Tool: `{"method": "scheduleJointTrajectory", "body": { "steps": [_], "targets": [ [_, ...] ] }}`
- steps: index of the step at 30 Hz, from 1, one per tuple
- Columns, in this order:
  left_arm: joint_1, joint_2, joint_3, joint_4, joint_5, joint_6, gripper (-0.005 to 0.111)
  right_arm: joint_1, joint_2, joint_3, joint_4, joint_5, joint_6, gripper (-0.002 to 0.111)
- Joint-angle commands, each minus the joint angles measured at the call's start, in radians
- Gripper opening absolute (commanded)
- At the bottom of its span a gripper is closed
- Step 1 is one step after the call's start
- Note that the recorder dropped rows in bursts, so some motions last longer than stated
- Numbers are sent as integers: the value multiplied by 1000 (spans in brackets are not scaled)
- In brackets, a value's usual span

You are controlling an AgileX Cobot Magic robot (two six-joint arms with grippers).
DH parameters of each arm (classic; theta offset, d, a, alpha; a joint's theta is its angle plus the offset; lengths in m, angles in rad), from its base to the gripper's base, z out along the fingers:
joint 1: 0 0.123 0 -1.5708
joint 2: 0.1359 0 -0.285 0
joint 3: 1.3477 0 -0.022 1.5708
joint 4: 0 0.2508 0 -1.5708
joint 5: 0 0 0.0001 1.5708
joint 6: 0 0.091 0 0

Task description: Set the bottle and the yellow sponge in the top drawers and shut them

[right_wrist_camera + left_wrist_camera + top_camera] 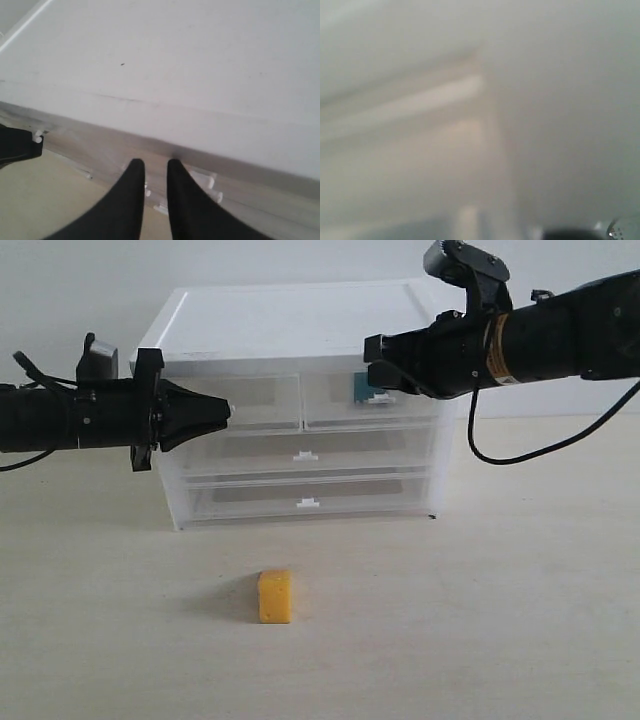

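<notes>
The yellow sponge (275, 597) lies alone on the table in front of the drawer unit (300, 325). Through the translucent front of the right top drawer (328, 405) shows a teal patch, the bottle (357, 387). Both top drawers sit flush with the unit's front. My left gripper (226, 410) tapers to a shut point touching the front of the left top drawer (265, 400). The left wrist view is only a blur. My right gripper (381, 390) (154, 164) hovers at the right drawer's white tab handle (202, 180), its fingers a narrow gap apart with nothing between them.
Two full-width drawers (308, 455) lie below the top pair, both pushed in. The unit's flat white top fills most of the right wrist view. The left gripper's tip (20, 145) shows at the edge of the right wrist view. Bare tabletop (480, 620) surrounds the sponge.
</notes>
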Motion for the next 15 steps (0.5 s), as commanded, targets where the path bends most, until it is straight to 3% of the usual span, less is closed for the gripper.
{"method": "scheduleJointTrajectory", "body": {
  "steps": [1,6,15],
  "targets": [
    [-2,-30,1,-18,78,17,4,-5,63,-33,80,80,-7,18],
    [-2,-30,1,-18,77,19,4,-5,96,-59,134,55,-13,0],
    [-2,-30,4,-7,112,20,4,-5,98,-68,223,75,-89,0]
  ]
}}
